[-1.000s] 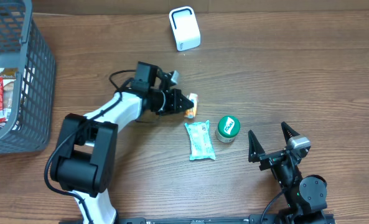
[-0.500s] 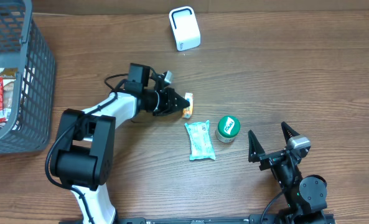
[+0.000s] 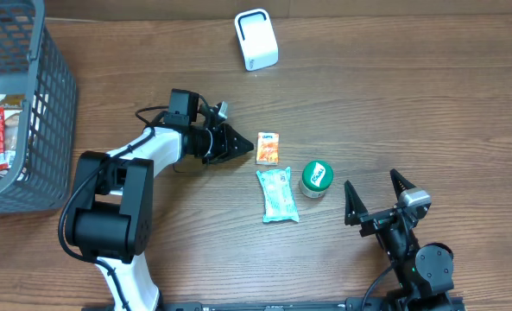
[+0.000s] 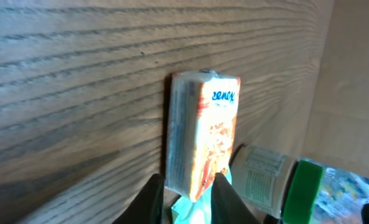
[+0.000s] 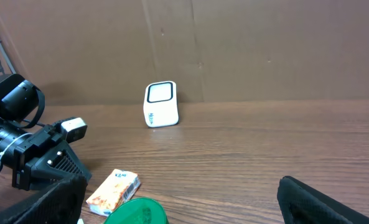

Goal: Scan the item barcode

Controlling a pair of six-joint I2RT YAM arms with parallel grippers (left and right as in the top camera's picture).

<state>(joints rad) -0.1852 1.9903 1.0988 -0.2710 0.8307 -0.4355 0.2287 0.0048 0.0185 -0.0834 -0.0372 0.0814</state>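
The item, a small orange snack box [image 3: 268, 149], lies flat on the wooden table, its printed face up. My left gripper [image 3: 241, 143] sits just left of it, jaws a little apart and open, with a small gap to the box. In the left wrist view the box [image 4: 203, 134] lies straight ahead, its near end level with the tips of my left gripper [image 4: 185, 196]. The white barcode scanner [image 3: 256, 39] stands at the table's far side. My right gripper [image 3: 370, 181] rests wide open near the front right, empty. The right wrist view shows the box [image 5: 113, 189] and scanner [image 5: 160, 104].
A teal pouch [image 3: 278, 194] lies just below the box, and a green-lidded jar [image 3: 316, 178] stands to its right. A grey basket [image 3: 40, 104] holding packets fills the left edge.
My left gripper has drawn back to the left and let go of the orange box, which now lies on the table. The right arm has not moved.
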